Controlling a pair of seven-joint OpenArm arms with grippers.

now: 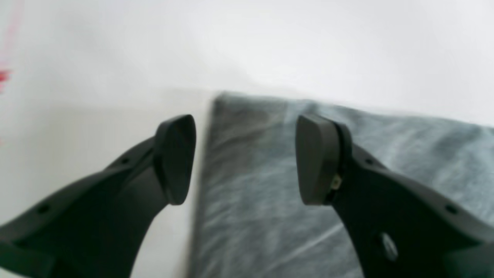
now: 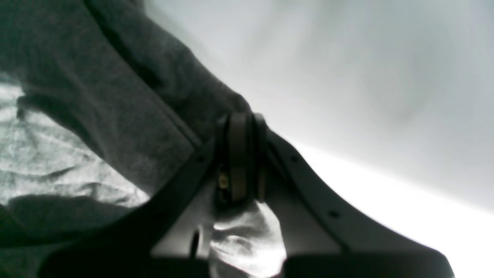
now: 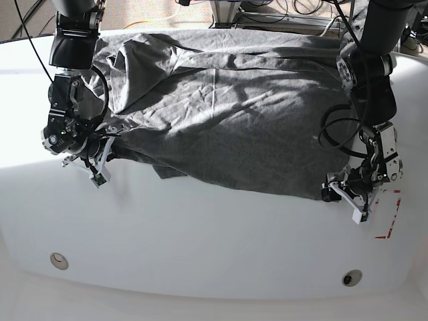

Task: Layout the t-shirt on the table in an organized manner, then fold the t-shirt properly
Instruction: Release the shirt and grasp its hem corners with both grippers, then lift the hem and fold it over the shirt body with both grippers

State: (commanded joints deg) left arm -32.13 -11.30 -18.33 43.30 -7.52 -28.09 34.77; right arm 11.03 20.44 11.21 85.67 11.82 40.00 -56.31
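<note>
The t-shirt (image 3: 227, 114) was spread, wrinkled, across the far half of the white worktop (image 3: 200, 241), its near edge running unevenly from the left of the base view to the right. Folds were bunched at its far left corner, and a small flap hung out along the near edge.

The right claw (image 2: 241, 154), at the left of the base view, was seen pressed together on a fold of the t-shirt: in the right wrist view the two pads met with dark cloth drawn up between them, and more cloth lay bright below the fingers. The cloth rose from the worktop towards that grip.

The left claw (image 1: 245, 158), at the right of the base view, was held wide apart, nothing being gripped. In the left wrist view, which was blurred, one fingertip (image 1: 175, 158) was seen over bare worktop and the other over the cloth, so that the straight edge of the t-shirt ran between them. Whether the fingertips touched the surface could not be told.

Red tape marks (image 3: 388, 224) were seen on the worktop just beside the left claw, and two round grommet holes (image 3: 59, 260) were set near the front edge, well apart from the t-shirt.
</note>
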